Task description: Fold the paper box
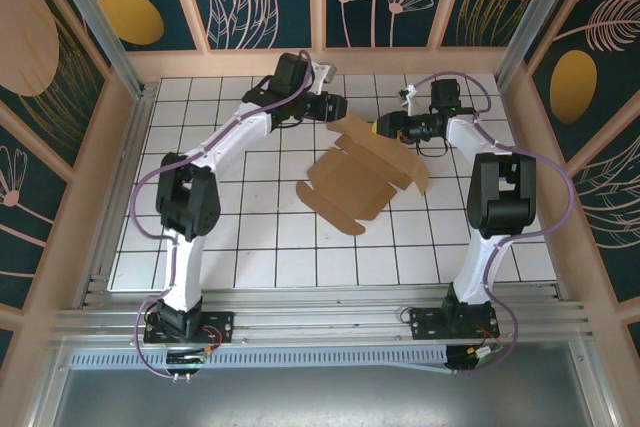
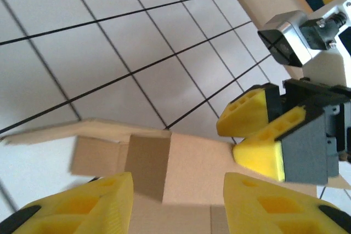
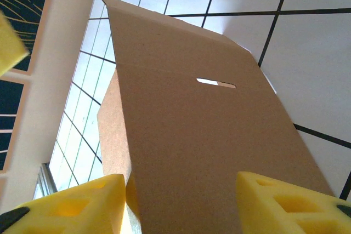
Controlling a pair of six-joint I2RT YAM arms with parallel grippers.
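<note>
Plain brown cardboard die-cut sheet (image 1: 360,182) midway across white gridded bench (image 1: 250,237), 1 slotted flap (image 3: 192,135) raised, left tool (image 2: 178,184) part open over it, right tool (image 3: 181,182) parted astride that flap

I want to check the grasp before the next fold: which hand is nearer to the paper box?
Right, by a little. The right hand has a raised flap of the paper box between its fingers. The left hand hovers open over the far edge.
</note>
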